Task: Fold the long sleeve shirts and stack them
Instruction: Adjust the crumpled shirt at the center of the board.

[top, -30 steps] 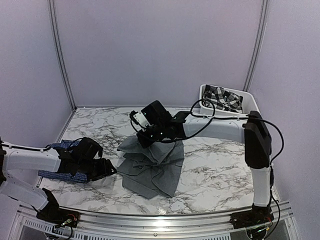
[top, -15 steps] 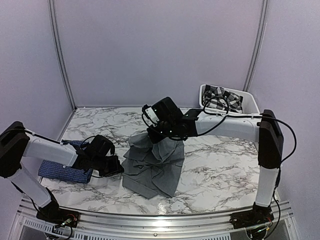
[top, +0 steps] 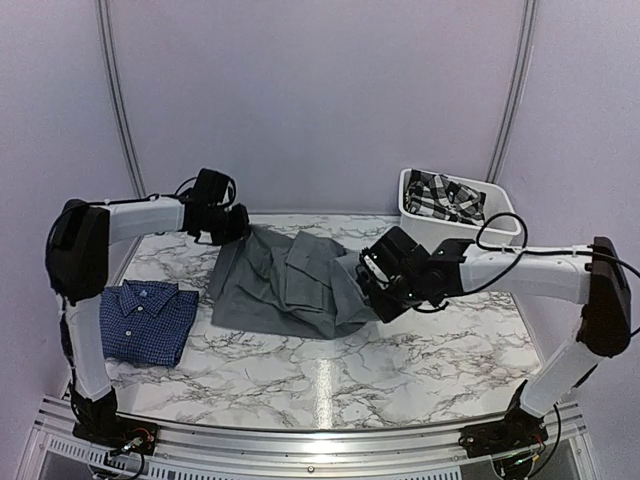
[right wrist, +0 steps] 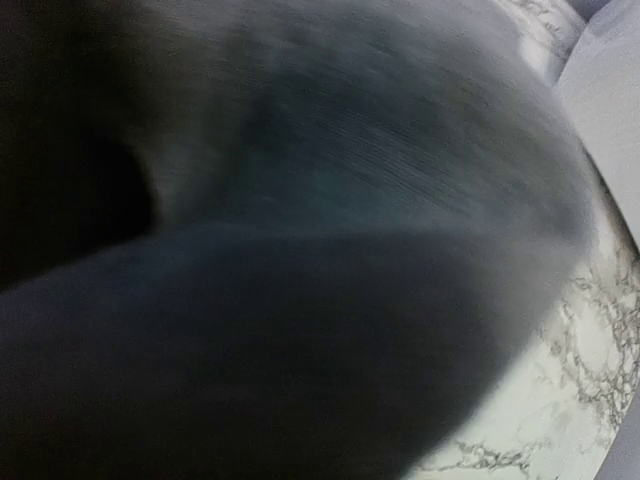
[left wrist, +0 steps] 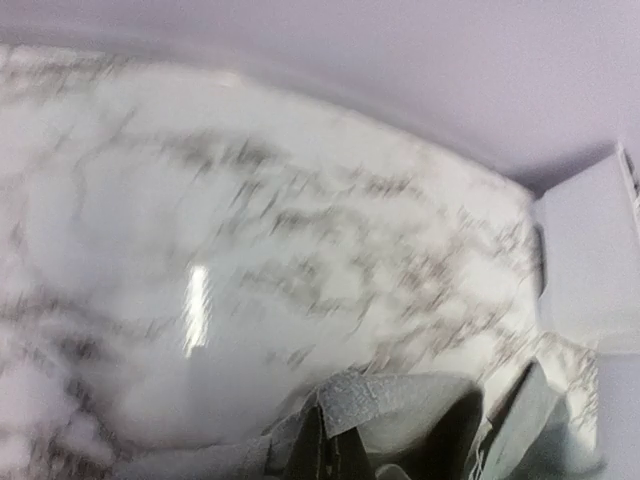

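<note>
Jaws of my left gripper [top: 240,226] and right gripper [top: 371,290] both pinch the unfolded grey shirt [top: 285,285], while the blue shirt [top: 145,320] lies folded, so I reckon half remains.

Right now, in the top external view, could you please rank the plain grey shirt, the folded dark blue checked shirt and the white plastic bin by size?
1. plain grey shirt: clearly largest.
2. folded dark blue checked shirt and white plastic bin: look alike; the bin sits farther back, so unranked.
</note>
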